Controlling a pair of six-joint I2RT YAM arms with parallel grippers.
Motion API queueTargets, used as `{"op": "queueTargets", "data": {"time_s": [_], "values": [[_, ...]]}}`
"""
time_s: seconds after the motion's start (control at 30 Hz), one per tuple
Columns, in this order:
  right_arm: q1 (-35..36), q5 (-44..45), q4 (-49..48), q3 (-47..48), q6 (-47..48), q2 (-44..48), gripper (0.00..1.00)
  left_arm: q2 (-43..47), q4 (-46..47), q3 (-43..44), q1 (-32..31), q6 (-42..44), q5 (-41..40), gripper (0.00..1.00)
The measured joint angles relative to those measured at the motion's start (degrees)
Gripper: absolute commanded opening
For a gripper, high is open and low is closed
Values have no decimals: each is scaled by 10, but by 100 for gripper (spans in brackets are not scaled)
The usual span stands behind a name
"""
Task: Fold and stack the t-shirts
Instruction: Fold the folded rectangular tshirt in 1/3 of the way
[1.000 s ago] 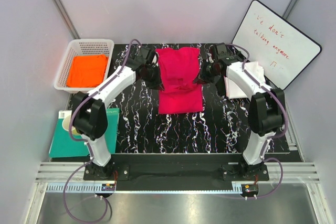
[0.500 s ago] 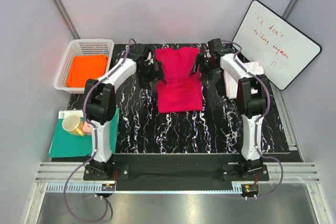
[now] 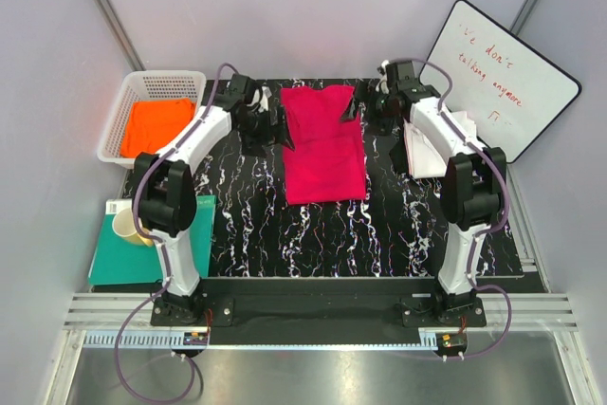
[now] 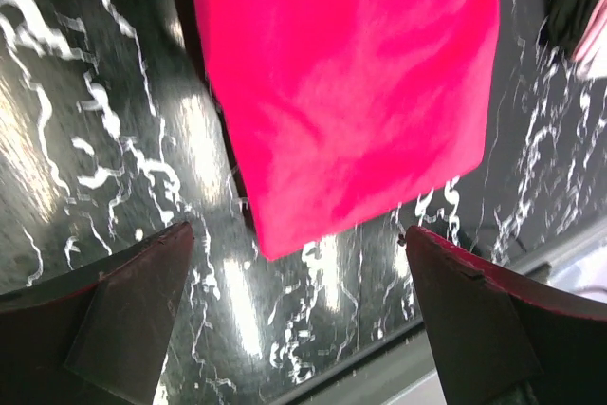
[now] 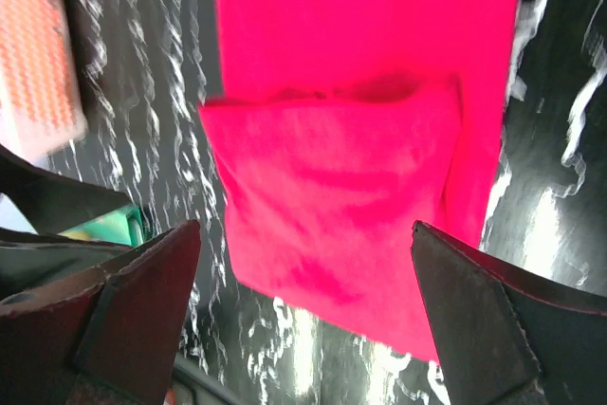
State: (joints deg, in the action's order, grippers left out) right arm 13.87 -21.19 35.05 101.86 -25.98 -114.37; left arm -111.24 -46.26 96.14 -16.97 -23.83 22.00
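A folded crimson-pink cloth t-shirt [image 3: 325,144] is laid flat in the middle of the black marbled table [image 3: 285,234]. The left gripper [image 3: 268,126] and the right gripper [image 3: 363,106] are held wide apart on either side of it, and nothing is gripped. A bright orange t-shirt [image 3: 156,127] is seen inside a white plastic basket [image 3: 163,78].

Black marbled table [image 3: 256,230], white basket [image 3: 163,79] at back left, whiteboard [image 3: 498,78] with red scribbles back right, yellow cup [image 3: 124,226] sitting on a teal board [image 3: 119,263] front left.

Three t-shirts [image 3: 325,144] [image 3: 156,127] [image 3: 467,128], two arms [image 3: 204,135] [image 3: 432,130], one basket [image 3: 161,76], one whiteboard [image 3: 498,73], one cup [image 3: 126,227]
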Motion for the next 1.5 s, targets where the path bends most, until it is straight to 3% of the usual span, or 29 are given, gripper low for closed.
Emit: {"op": "queueTargets", "data": {"time_s": [0.07, 0.23, 0.4, 0.63, 0.97, 1.23, 1.43, 1.5], "values": [[0, -8, -5, -41, -10, 4, 97, 5, 4, -22, 4, -1, 14, 99], [0, -8, 11, -138, -31, 4, 79, -11, 12, -80, 9, -15, 40, 99], [-1, -10, 15, -170, -38, 4, 76, -32, 22, -108, 9, -22, 55, 99], [-2, -10, 14, -155, -31, -2, 69, -32, 30, -142, 9, -26, 57, 99], [-7, -9, 8, -45, -23, -101, 62, -19, 33, -171, 9, -34, 52, 99], [-18, -19, 8, 5, -11, -149, 17, -5, 35, -172, 9, -45, 44, 99], [-21, -31, 10, 13, -4, -162, 0, -3, 36, -172, 9, -52, 40, 99], [-22, -35, 10, 13, 0, -162, 0, -2, 36, -172, 9, -53, 38, 99]]}}
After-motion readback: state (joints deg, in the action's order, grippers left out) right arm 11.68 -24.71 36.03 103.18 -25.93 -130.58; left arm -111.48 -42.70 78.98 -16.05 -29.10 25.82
